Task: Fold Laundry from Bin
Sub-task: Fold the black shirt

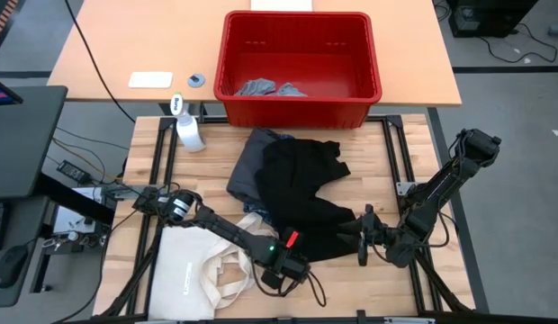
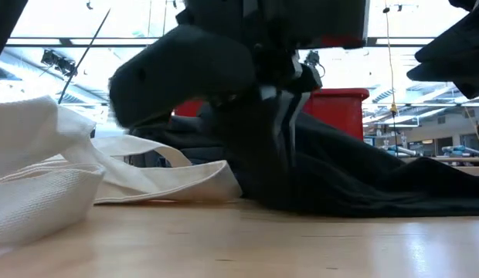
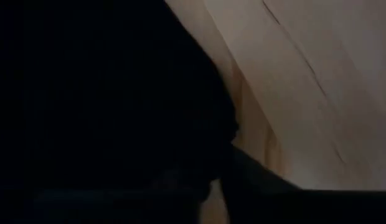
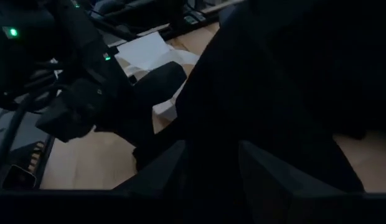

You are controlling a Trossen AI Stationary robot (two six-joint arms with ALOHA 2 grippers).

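The large black piece [image 1: 301, 184] lies spread on the table's middle, over a dark grey piece [image 1: 247, 162]. Small light grey pieces [image 1: 261, 88] lie in the red bin [image 1: 297, 112] at the far edge. My left gripper [image 1: 301, 245] is down at the black piece's near edge, shut on it. My right gripper [image 1: 355, 236] is above the piece's near right corner, partly open and empty. The blue plaid shirt shows a little at the black piece's left edge. My left gripper holds the black piece at its near edge [image 2: 263, 185], coming from above and pointing down. The cloth there rests on the table. The cloth hides the fingertips, so one layer or several cannot be told. My right gripper hovers above the black piece [image 4: 211, 149] with nothing between its two fingers, near the piece's near right corner. The fingers come nearly level from the table's right. The cloth lies low on the table.
A cream canvas tote bag [image 1: 202, 270] lies at the near left, its handles close to my left arm. A white spray bottle [image 1: 189, 130] stands at the far left, beside the bin. Bare wood shows on the table's right side [image 1: 396, 153].
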